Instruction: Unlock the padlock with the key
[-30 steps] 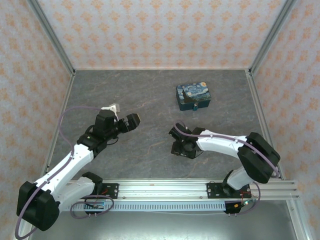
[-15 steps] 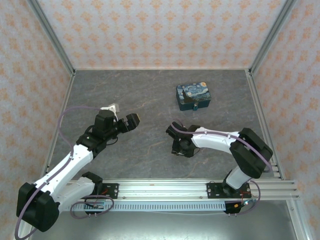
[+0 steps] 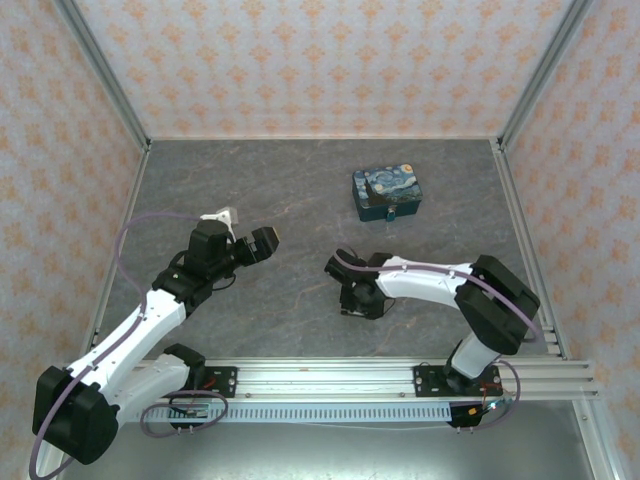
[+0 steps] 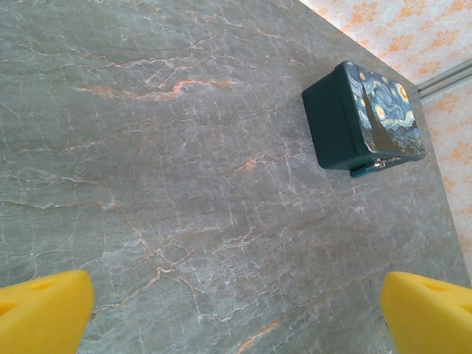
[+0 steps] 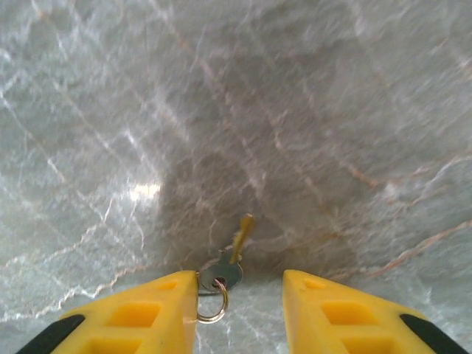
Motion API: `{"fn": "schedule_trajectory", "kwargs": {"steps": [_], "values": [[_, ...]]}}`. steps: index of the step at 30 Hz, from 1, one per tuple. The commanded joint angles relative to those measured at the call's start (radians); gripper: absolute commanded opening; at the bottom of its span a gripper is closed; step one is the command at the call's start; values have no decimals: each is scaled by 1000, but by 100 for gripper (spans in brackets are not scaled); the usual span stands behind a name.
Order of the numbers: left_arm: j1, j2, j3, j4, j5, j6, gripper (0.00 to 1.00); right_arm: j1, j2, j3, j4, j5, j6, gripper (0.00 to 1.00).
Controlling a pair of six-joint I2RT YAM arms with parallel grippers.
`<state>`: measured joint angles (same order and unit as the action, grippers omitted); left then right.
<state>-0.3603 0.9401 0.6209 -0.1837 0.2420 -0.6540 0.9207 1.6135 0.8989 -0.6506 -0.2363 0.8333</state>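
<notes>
Key pickup in hand, by the look of it, and not yet gripped. Down low over the grey bench (image 5: 332, 110) with the right claw (image 5: 240, 284), fingers spread, bracketing the key (image 5: 230, 258) but not clamped on it. Lying flat on the stone just ahead of the fingertips, nearer the finger at the left of the wrist view, split ring (image 5: 211, 306) touching or all but touching that finger; cannot tell which. Long axis running away from the wrist camera: round head close to the claw, blade pointing up-frame and leaning slightly right.

Over on the other side, left claw (image 4: 236, 302) held off the bench, fingers wide apart, carrying nothing, facing the painted box (image 4: 346, 122) with the small teal padlock (image 4: 365, 170) at its front edge. Well apart from the key, towards the far side of the bench.

Next, most likely: pinch across the head rather than the blade and lift clean. Thin and flat, so prone to skidding. Then blade-first to the padlock, keyhole too small to make out here.
</notes>
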Motion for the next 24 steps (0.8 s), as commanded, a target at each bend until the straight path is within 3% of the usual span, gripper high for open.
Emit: {"fn": "schedule_trajectory", "kwargs": {"steps": [1,14,24], "values": [[-10,-14,28,-30,-32,22,100,15,18,21,-53,-20,-1,34],[-11,-6,40,-42,-37,28,100,17,25,21,-56,-18,0,21],[-10,-15,43,-59,-42,27,100,17,-25,-4,-69,23,4,3]]}}
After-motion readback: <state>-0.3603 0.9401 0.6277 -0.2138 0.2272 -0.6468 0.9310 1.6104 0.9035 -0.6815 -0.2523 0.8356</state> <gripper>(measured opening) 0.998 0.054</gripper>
